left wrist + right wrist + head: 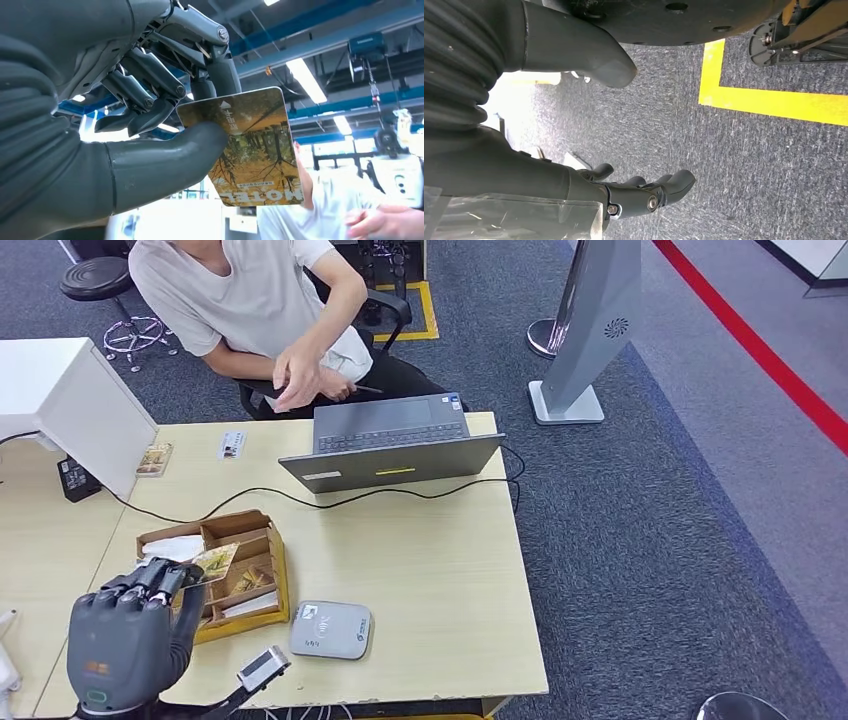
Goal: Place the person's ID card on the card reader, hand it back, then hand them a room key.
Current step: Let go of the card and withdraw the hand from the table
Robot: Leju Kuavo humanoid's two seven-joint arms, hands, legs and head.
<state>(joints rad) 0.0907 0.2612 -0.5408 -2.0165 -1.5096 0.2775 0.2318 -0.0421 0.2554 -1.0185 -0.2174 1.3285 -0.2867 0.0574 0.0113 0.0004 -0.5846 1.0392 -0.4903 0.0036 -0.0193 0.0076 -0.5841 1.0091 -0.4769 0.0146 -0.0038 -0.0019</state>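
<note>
A: Left hand [125, 635]?
B: Lower left of the head view, thumb and fingers [220, 75] pinching the key card [255, 150] above the box [270, 570].
A: Right hand [634, 192]?
B: Loosely spread, holding nothing, over the carpet [744, 165].

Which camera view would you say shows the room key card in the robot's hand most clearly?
The left wrist view: the room key card shows its printed face, pinched by the left hand. The head view shows it small over the wooden box.

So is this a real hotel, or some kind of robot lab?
Probably a lab or test hall set up like a hotel desk. The left hand holds a forest-print card marked MOTEL, a grey card reader lies on the pale wooden table, and red floor tape crosses grey carpet.
</note>
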